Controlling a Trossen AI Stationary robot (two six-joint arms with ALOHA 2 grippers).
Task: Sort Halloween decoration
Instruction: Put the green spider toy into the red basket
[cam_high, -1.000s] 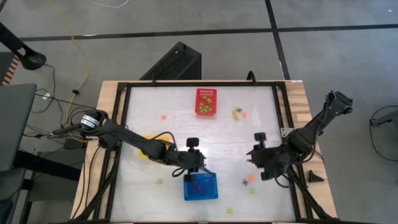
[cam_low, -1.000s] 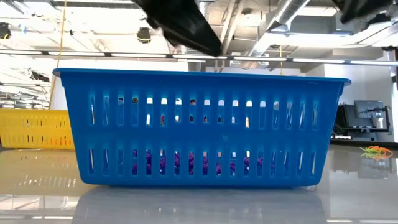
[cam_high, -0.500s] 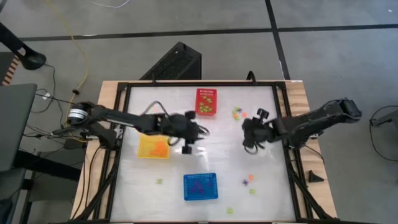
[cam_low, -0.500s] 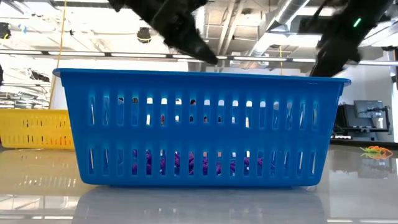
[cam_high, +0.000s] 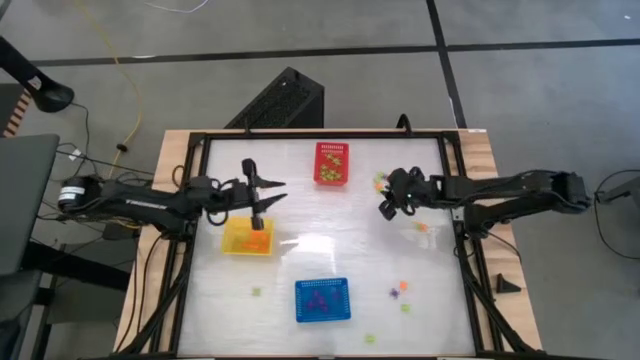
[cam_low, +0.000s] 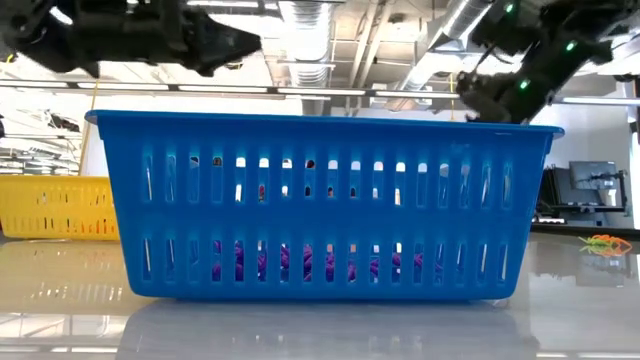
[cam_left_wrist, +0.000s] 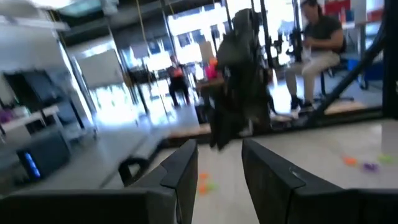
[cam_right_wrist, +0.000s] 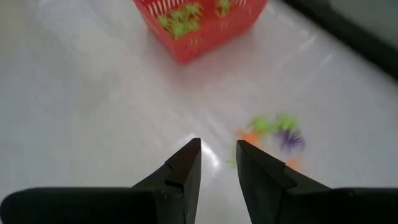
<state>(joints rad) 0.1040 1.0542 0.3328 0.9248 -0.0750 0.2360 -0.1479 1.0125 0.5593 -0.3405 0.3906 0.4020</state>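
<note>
Left gripper (cam_high: 262, 196) left of centre above the yellow basket (cam_high: 246, 238), fingers slightly parted, empty, right gripper (cam_high: 392, 203) right of centre, fingers slightly parted, empty, near a cluster of trinkets (cam_right_wrist: 273, 132), others lower right (cam_high: 401, 290).

Overhead view covers the table (cam_high: 330, 250); low view sits close in front of the blue basket (cam_low: 325, 205)

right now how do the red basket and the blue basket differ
The red basket sits at the table's far edge and holds light green trinkets; the blue basket sits at the near edge and holds purple ones. The red basket stands lengthwise front to back, the blue one crosswise. Both are perforated rectangular plastic baskets, upright on the table.
</note>
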